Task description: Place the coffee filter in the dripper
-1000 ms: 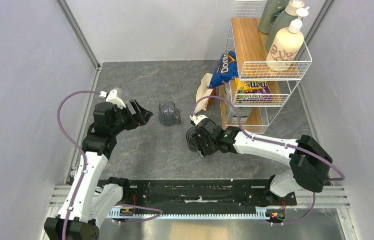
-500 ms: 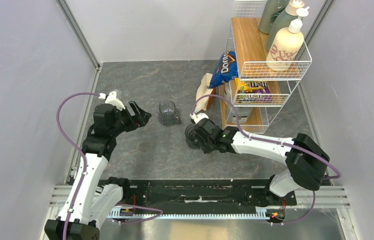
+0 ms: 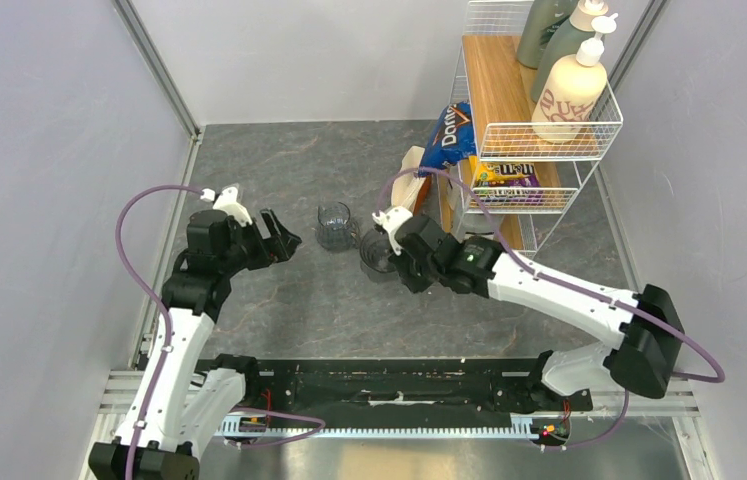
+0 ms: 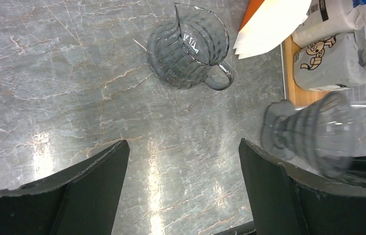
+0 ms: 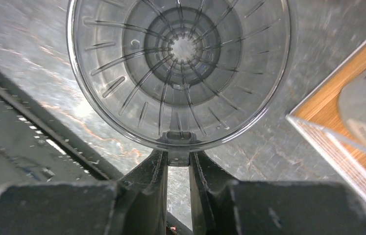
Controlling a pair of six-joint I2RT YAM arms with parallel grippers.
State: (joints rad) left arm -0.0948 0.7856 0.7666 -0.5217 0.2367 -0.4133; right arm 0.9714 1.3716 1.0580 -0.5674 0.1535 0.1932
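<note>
Two arms in play. Left fingers (image 4: 92, 191) spread wide, empty, left of glass jug (image 3: 334, 225). Dripper (image 3: 377, 252) just right of jug, bowl empty, right fingers (image 5: 154, 181) pinching its rim tab. Loose coffee filter not discernible. Filter packet (image 3: 409, 185) far-right of dripper, against rack (image 3: 494, 80). Right arm nearer but occupied.

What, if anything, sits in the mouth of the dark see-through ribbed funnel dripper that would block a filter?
Nothing visible. In the right wrist view the dark ribbed see-through dripper is bare inside down to its centre hole. The right gripper is shut on the small tab at its rim, outside the mouth.
</note>
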